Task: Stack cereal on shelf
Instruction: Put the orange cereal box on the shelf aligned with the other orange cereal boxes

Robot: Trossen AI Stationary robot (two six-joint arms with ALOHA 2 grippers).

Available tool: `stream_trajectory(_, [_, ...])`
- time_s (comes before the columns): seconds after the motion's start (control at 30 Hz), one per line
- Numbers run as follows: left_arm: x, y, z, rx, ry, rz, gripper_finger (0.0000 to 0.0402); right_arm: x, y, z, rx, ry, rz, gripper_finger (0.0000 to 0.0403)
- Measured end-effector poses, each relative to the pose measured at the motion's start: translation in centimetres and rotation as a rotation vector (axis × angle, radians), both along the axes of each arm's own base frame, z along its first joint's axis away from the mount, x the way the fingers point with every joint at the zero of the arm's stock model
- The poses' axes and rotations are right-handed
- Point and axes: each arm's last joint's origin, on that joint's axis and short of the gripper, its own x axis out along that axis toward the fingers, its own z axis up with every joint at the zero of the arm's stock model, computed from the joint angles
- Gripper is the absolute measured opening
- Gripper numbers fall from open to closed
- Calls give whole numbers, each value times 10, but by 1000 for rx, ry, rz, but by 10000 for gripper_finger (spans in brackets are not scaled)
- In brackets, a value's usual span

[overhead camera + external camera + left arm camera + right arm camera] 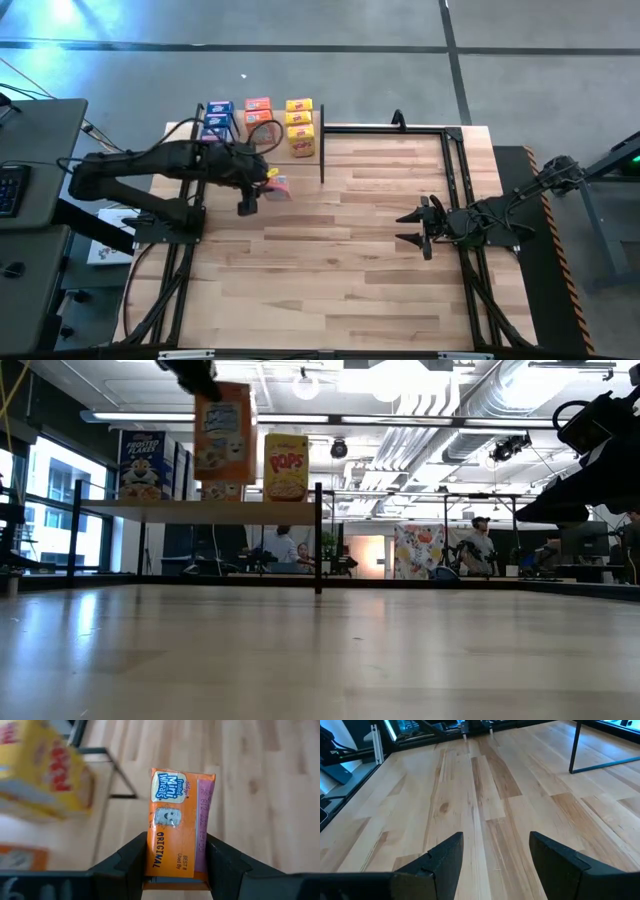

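An orange cereal box (180, 825) hangs in the air near the shelf, with my left gripper (175, 870) shut on it; the low view shows this box (222, 430) higher than the shelf board (200, 510). On the shelf stand a blue box (143, 463), a yellow box (286, 467) and further boxes in blue (218, 115), orange (258, 108) and yellow (299, 125). My right gripper (415, 228) rests low over the right half of the table, open, with nothing between its fingers (445, 860). My left gripper pinches the orange box between its two fingers (131, 865), on two opposite faces near the box's upper end (152, 862). The fingers come slanting down from above on the table's left side. The box hangs below them, nearly upright, lifted clear of table and shelf.
A thin black shelf post (318, 538) stands at the shelf's right end. A black frame (400, 128) runs along the table's far and right sides. Bare wooden tabletop (330, 260) lies between the two arms. People (480, 545) sit in the room behind.
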Motion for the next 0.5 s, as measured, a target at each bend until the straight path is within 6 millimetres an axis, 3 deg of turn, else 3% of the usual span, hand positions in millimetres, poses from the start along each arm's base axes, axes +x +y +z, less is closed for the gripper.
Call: stream_trajectory(0.5, [-48,33,23,200,-30,54,158,0,0,0,0,0,0,220])
